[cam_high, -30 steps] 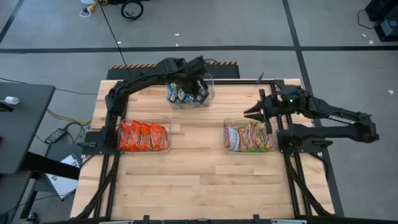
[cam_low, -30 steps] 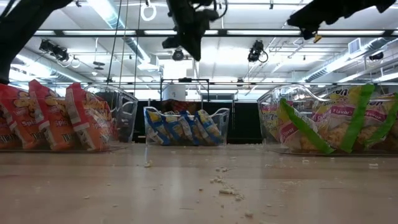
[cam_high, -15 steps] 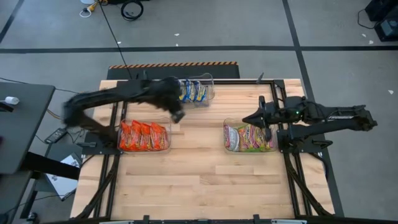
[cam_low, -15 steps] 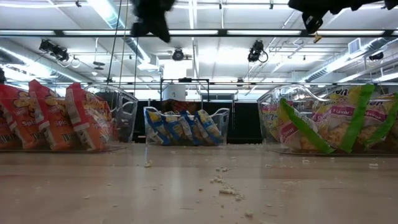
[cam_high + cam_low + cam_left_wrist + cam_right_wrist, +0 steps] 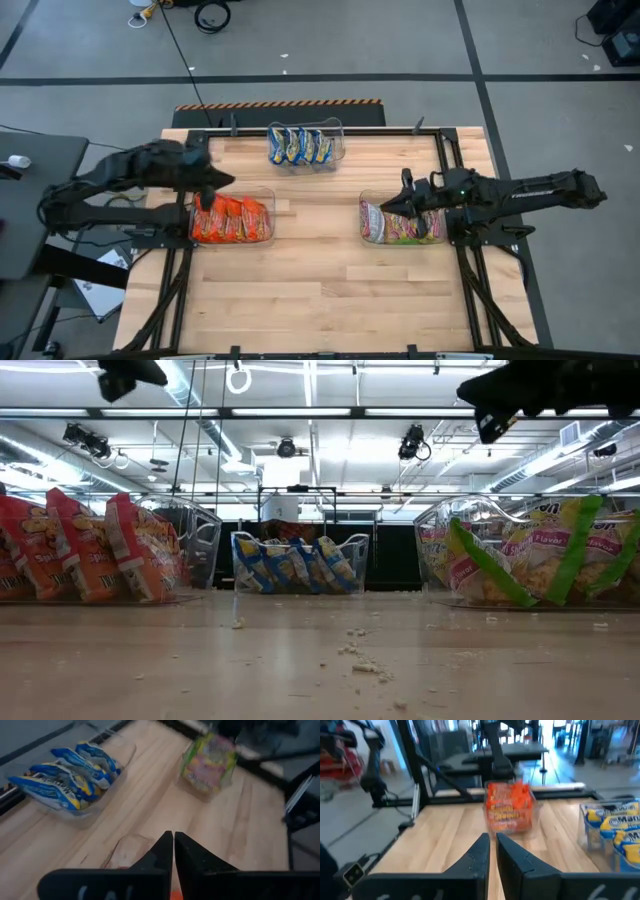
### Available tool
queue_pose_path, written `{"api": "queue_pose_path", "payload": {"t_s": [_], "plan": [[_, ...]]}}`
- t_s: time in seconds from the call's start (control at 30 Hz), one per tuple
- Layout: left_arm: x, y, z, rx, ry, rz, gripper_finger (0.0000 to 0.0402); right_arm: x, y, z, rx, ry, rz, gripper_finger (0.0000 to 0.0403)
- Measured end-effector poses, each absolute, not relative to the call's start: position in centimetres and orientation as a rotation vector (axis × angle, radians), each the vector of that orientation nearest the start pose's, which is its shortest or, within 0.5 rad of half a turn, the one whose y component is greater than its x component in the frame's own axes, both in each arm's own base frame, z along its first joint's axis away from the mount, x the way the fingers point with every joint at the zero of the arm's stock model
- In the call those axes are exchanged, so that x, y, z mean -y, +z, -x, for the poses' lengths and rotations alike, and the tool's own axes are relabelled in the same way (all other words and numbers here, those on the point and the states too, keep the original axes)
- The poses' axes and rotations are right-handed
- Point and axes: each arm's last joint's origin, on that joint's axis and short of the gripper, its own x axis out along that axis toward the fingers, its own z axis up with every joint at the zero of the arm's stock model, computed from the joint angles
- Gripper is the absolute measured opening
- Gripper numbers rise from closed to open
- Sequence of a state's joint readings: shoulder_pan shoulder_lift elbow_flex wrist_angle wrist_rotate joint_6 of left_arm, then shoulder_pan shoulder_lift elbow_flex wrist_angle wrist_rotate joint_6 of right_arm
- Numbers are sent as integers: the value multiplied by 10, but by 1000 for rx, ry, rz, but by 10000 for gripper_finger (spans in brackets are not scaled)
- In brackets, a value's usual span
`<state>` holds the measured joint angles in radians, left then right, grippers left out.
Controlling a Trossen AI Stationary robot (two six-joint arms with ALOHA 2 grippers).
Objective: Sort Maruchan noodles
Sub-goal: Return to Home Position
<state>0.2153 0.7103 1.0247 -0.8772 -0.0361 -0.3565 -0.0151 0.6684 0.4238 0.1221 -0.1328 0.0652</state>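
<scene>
I had the left gripper (image 5: 173, 836) pinched together. Its two fingers (image 5: 160, 852) met with barely a hairline between them, and nothing was caught there. It hung well above the table (image 5: 330, 290). Just below those jaws, a little toward the table's near edge, the orange-red packets (image 5: 230, 218) stood on edge in a row inside the left bin (image 5: 272, 200). The jaws were over that bin's far rim and touched nothing.

Beyond the left jaws, toward the far edge and the right arm's side, the blue-and-yellow packets (image 5: 298, 147) were lined up in the far bin (image 5: 338, 126), well apart from the fingers. Straight across the table from the left jaws were the green-and-pink packets (image 5: 405, 222) in the right bin (image 5: 363, 196).

The right gripper (image 5: 492, 837) was also closed down narrow, with only a slim gap between its fingertips, and it was empty. It hovered high over the right bin's far inner corner, with the green-and-pink packets directly beneath and just behind its jaws. Ahead of the right jaws, across the bare wood, I could see the orange-red packets, and the blue-and-yellow ones were off to the far-edge side.

From table height, pale crumbs (image 5: 365, 665) lay scattered on the wood, far below both pairs of jaws.
</scene>
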Motion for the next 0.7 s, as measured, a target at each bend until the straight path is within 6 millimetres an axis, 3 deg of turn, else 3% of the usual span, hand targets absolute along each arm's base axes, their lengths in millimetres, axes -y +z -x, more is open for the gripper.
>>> {"api": "queue_pose_path", "payload": {"t_s": [0.13,0.43,0.57,0.7], "plan": [[-21,360,-97,-424,314,327,24,-1,233,-152,-17,100,-78,37],[-7,304,-71,-142,14,88,25,-1,206,-117,200,91,-52,36],[-6,285,-59,-91,62,85,25,-1,192,-106,250,95,-82,36],[-6,267,-61,18,35,80,25,-1,188,-100,225,93,-74,36]]}}
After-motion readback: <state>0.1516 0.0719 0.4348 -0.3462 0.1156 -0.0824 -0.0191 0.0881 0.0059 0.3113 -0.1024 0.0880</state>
